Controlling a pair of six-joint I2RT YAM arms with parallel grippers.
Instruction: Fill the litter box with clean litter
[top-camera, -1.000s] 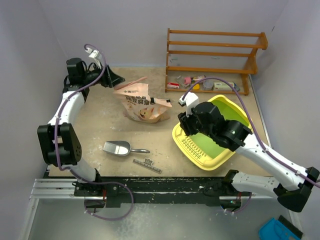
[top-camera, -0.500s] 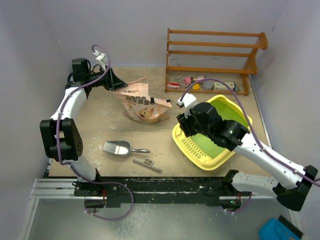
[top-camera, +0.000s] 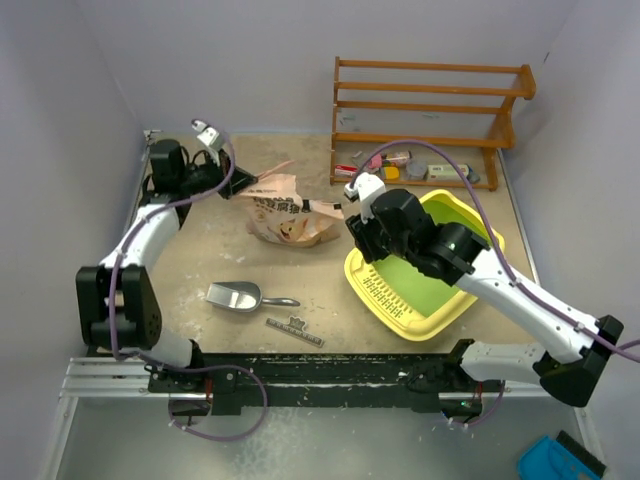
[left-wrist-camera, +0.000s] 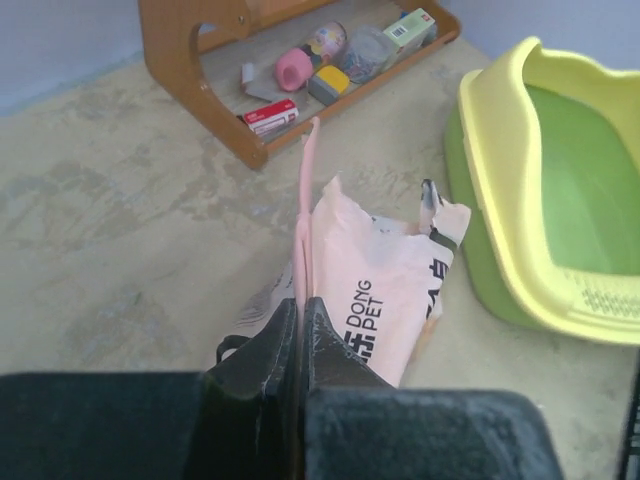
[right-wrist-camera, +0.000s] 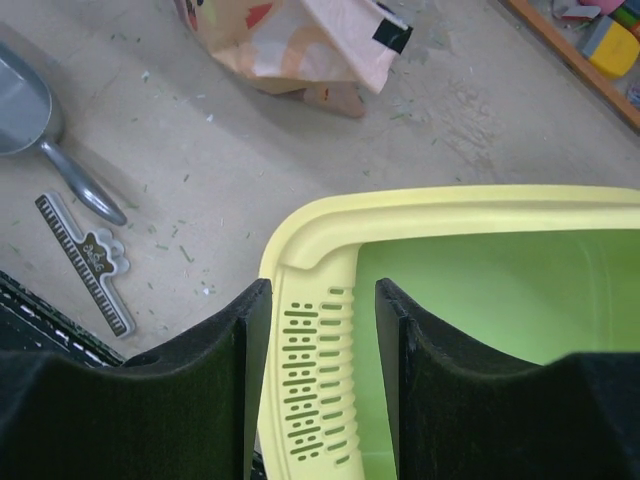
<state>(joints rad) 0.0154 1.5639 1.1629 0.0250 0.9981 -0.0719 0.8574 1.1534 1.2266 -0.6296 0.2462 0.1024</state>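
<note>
The right gripper (right-wrist-camera: 318, 296) hangs with its jaws about half open and nothing in them. The litter box (top-camera: 401, 309) lies directly beneath, its slotted strip and rounded near corner showing in the gap between the two fingers. The green floor spreads out beyond and to the right of that gap.

The left gripper (left-wrist-camera: 300, 306) is closed tight on the thin pink top edge of the tan bag (top-camera: 287, 216), which runs up from between its fingertips. The yellow wall of the box sits to the right of these jaws, just past the bag.

Left of the right gripper's jaws, on the bare table, lie a silver scoop (right-wrist-camera: 27, 101) and a small notched ruler (right-wrist-camera: 86, 263). The bag stands ahead of them, between the two grippers. A wooden rack (left-wrist-camera: 199, 42) with small items on its bottom shelf stands beyond the bag.

A second ago the left gripper was open and right beside the top left corner of the bag. It has since moved slightly and shut on the top edge. The right arm has shifted slightly toward the bag. The box has not moved.
</note>
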